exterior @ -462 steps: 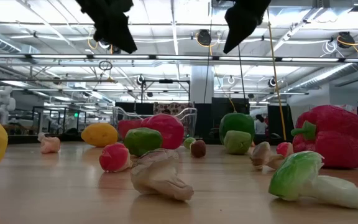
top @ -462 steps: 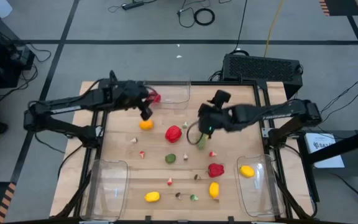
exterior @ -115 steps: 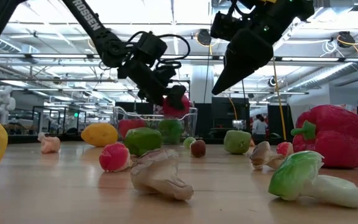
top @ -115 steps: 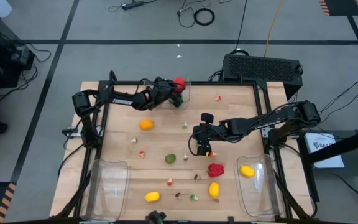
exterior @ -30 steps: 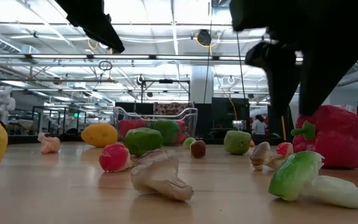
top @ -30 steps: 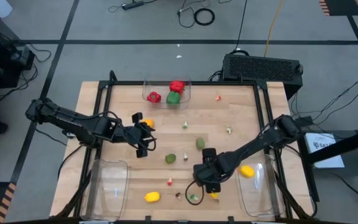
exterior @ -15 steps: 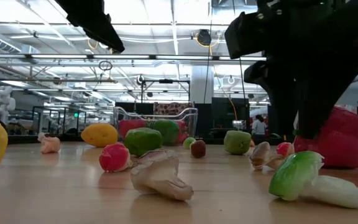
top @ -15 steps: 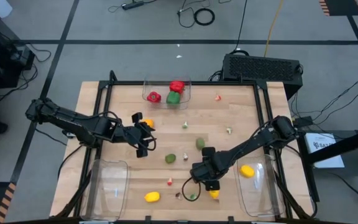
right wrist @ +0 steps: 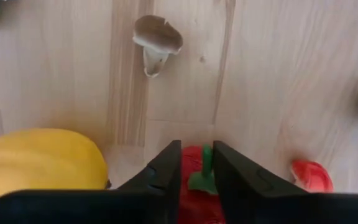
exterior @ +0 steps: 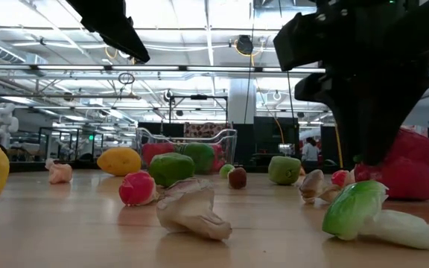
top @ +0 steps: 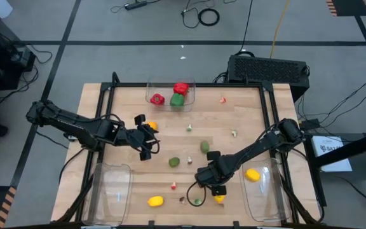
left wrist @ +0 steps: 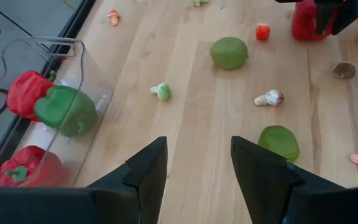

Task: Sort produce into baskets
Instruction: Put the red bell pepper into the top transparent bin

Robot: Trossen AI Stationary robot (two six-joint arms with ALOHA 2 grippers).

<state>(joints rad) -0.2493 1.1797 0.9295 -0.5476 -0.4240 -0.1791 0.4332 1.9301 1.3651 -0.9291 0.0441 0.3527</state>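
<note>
While the left gripper [top: 146,138] hovers with fingers apart and empty over the surface [top: 246,114] near an orange [top: 150,126], three peppers sit in the far basket [top: 169,93]. Farther right, the right gripper [right wrist: 196,163] has its fingers narrowed around the green stem of a red pepper [right wrist: 197,193], beside a lemon [right wrist: 42,162].

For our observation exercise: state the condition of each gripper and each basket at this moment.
left gripper, open, above the table, holding nothing.
right gripper, shut on the red pepper at its stem.
far basket, holds three peppers.
left basket, empty.
right basket, holds one lemon.
</note>
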